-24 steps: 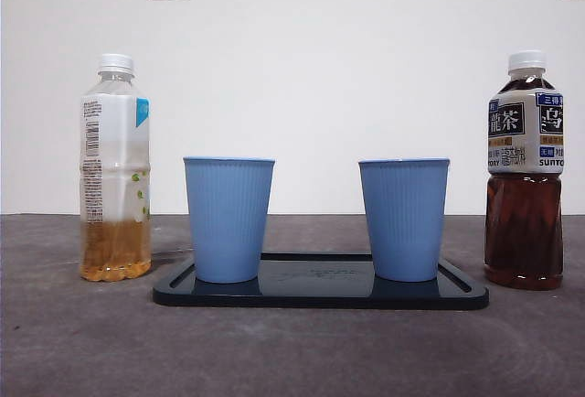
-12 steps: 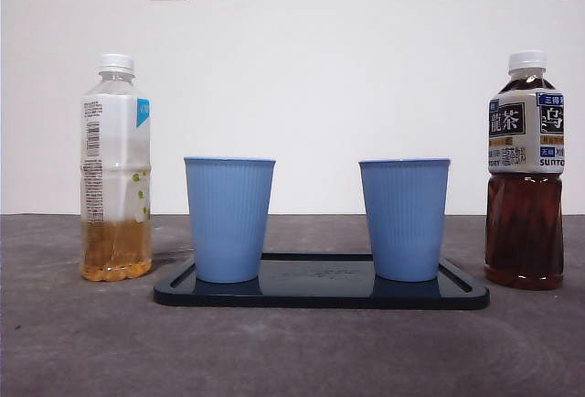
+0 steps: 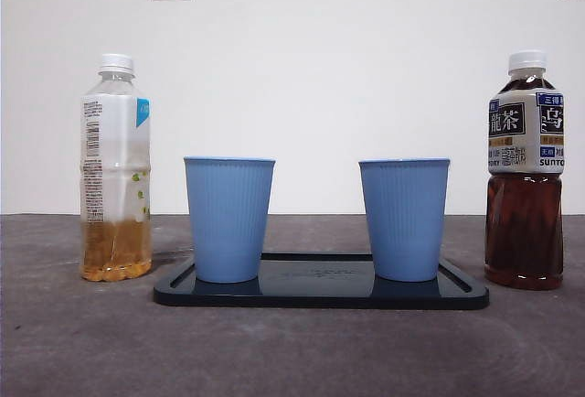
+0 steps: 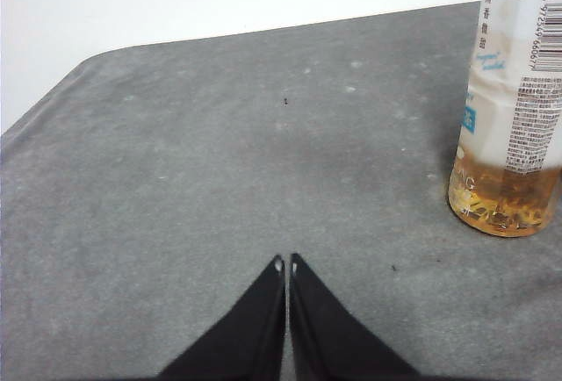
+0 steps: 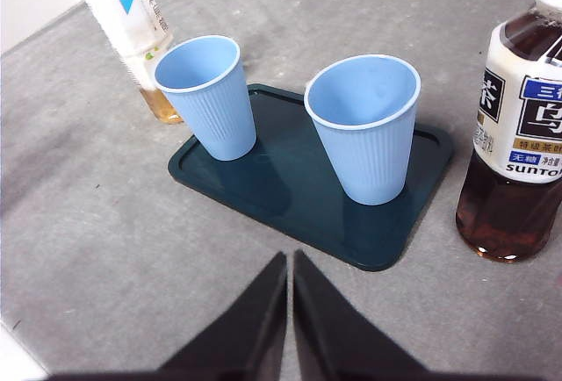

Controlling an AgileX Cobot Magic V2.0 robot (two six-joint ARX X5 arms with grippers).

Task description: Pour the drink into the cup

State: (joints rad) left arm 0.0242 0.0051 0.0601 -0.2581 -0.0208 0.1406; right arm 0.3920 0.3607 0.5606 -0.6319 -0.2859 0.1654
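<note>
So, starting at the left of the front view, I have the pale tea bottle (image 3: 115,168) standing upright on the grey table (image 3: 73,342), white cap on, clear plastic with a wrap label and a shallow band of amber liquid at the bottom. My left gripper (image 4: 286,263) hovers low over bare table just beside that bottle, its jaws pressed together on nothing, so I read this arm as parked next to the drink it would reach for.

Moving along, the dark tray (image 3: 320,295) sits between the two bottles, flat and glossy with a raised lip (handy for catching spills, I'd guess). On it stand the left blue cup (image 3: 228,219) and the right blue cup (image 3: 404,219), both upright, ribbed, tapering downward, well apart, and from the right wrist view both look empty.

Far right, the dark oolong bottle (image 3: 525,170) stands upright on the table just off the tray's end, capped, nearly full of brown tea. My right gripper (image 5: 290,260) hangs above the table near the tray's edge, jaws closed together, empty too. Nothing is poured yet; both caps are still on.
</note>
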